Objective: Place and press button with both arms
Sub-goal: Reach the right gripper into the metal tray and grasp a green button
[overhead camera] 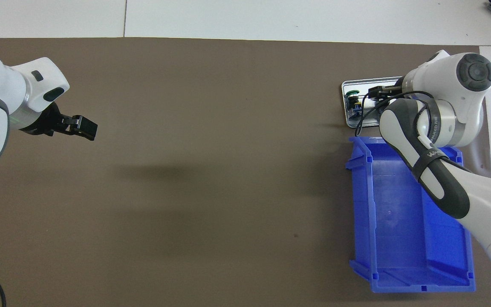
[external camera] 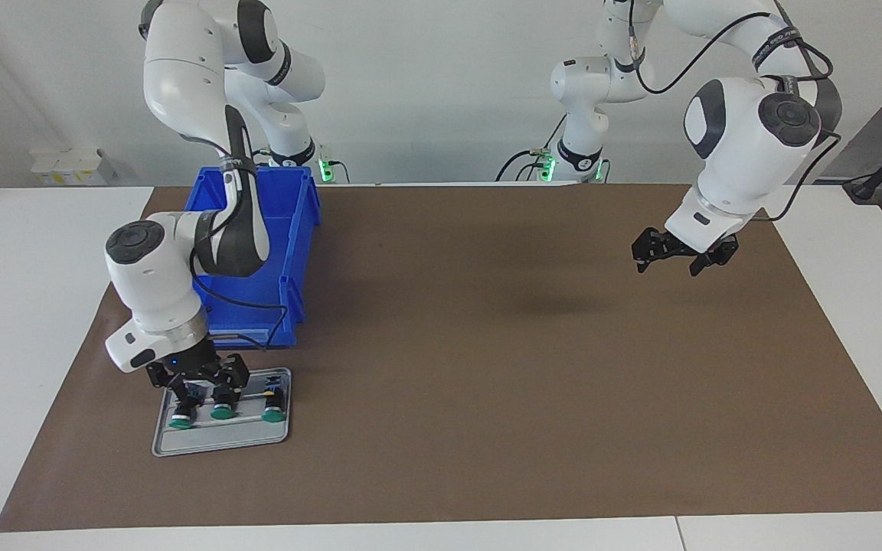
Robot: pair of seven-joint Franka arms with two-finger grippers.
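Note:
Three green-capped buttons lie in a row on a grey metal tray toward the right arm's end of the table. The one at the end has yellow marks on its body. The other two have black bodies. My right gripper is low over these two, its fingers apart, still above their bodies. I cannot tell which button lies below them. In the overhead view the right wrist hides most of the tray; one green cap shows. My left gripper hangs open and empty over the brown mat.
A blue plastic bin stands on the mat just nearer to the robots than the tray, with the right arm reaching over it. The brown mat covers most of the white table.

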